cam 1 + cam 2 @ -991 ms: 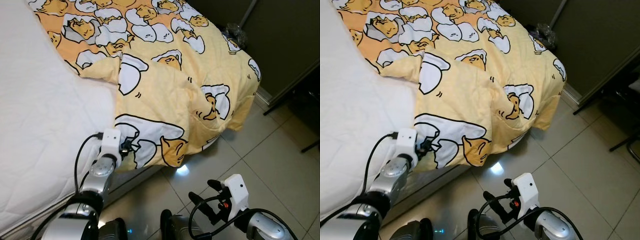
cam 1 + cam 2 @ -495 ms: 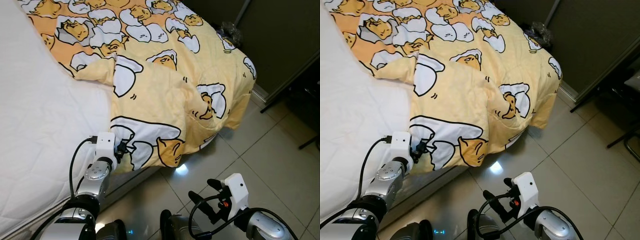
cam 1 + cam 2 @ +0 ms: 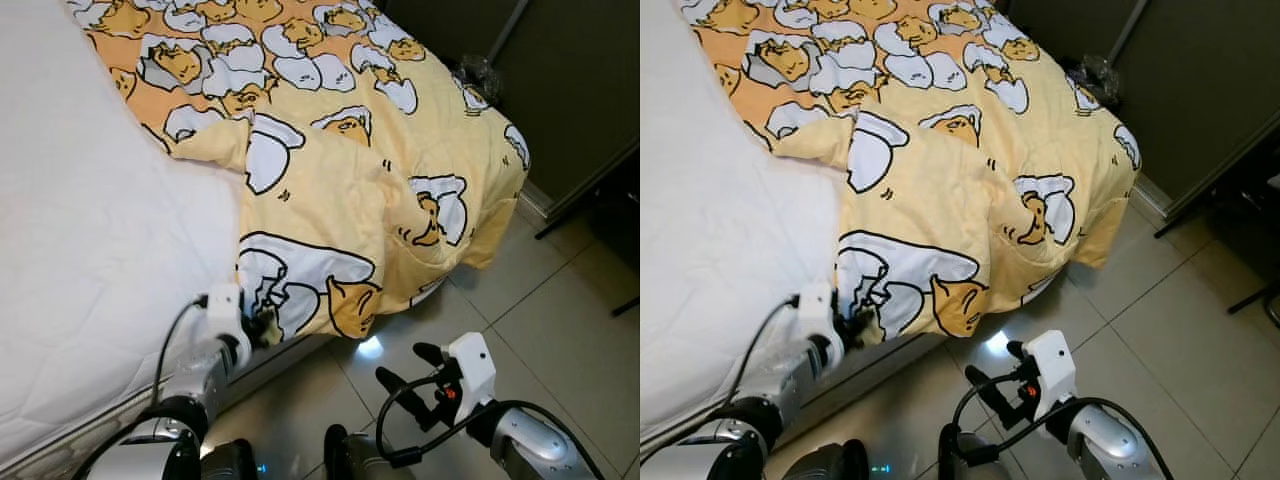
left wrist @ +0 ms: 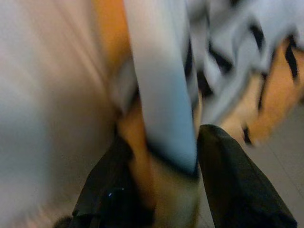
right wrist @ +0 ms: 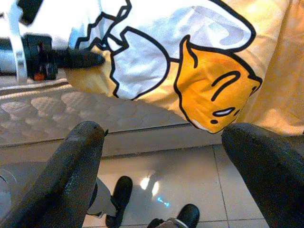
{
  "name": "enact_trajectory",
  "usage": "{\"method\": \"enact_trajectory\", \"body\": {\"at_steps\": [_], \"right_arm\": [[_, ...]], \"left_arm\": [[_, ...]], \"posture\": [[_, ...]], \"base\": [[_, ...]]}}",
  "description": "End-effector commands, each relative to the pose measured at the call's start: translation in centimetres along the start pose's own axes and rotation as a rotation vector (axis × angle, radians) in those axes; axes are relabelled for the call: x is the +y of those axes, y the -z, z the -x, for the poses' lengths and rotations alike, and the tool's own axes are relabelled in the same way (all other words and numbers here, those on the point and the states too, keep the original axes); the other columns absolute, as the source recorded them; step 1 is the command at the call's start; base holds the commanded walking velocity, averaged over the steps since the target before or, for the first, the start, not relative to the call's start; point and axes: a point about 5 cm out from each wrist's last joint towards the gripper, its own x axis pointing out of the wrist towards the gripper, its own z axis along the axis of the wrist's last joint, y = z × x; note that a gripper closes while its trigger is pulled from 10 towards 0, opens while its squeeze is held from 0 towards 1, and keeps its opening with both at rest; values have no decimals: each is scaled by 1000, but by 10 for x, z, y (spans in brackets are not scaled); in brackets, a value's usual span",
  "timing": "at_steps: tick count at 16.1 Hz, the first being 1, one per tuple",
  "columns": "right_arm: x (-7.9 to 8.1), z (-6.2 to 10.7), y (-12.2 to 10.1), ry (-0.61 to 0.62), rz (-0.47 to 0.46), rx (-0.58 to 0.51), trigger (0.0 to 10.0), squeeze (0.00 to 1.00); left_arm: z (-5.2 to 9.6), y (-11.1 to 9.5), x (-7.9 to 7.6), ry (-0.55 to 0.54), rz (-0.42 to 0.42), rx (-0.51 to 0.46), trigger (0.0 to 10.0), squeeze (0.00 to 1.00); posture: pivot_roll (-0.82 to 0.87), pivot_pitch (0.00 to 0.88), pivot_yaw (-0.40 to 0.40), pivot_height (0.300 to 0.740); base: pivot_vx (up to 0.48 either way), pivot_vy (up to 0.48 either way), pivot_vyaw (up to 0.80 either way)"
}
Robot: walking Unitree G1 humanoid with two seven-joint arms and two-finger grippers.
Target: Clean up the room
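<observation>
At the near edge of the bed (image 3: 90, 250) our left tool (image 3: 262, 327) is clenched on the hanging hem of the yellow cartoon-print quilt (image 3: 340, 190); the left wrist view, though blurred, shows cloth pinched between its two black fingers (image 4: 228, 185). We judge the grip sits at this lower corner because that is where the cover bunches and droops off the mattress toward the tiled floor (image 3: 540, 330), so a pull from here would spread it over the bare white sheet (image 3: 80, 200). The quilt lies spread across the right-hand part of the bed, folded back on itself in a ridge near the middle, with one corner dangling over the foot end beside a dark cabinet (image 3: 570, 90). Our right tool (image 3: 410, 385) hangs released over the floor, well apart from the bedding, its fingers (image 5: 71, 166) spread wide and holding nothing. We take it as waiting in reserve, since the left arm alone has the cloth. Straightening the cover looks well along: only the left of the sheet lies exposed.
</observation>
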Motion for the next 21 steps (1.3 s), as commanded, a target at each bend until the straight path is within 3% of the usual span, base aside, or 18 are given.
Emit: {"method": "enact_trajectory", "body": {"at_steps": [1, 6, 12, 17, 19, 21], "right_arm": [[-7, 5, 0, 32, 9, 14, 10000, 114], [-11, 4, -5, 48, 20, 3, 10000, 114], [-13, 1, -8, 48, 26, -2, 10000, 118], [-16, 0, -15, 34, 43, -14, 10000, 122], [-21, -3, -33, 43, 61, -66, 10000, 122], [-24, -4, -39, 51, 63, -82, 10000, 118]], "left_arm": [[0, 17, -11, 66, -6, 65, 0, 0], [0, 10, -10, 113, -47, 50, 0, 0], [2, 9, -6, 113, 53, 12, 0, 0], [8, 28, -3, 163, -189, 150, 0, 0], [13, 36, 0, 193, -302, 181, 0, 0], [16, 40, 0, 218, -353, 184, 0, 0]], "posture": [[-236, 163, -138, 740], [-235, 158, -140, 740], [-228, 158, -145, 740], [-221, 152, -142, 740], [-216, 146, -142, 740], [-214, 145, -142, 740]], "base": [[0, 0, 0], [0, 0, 0], [0, 0, 0], [0, 0, 0], [0, 0, 0], [0, 0, 0]]}}
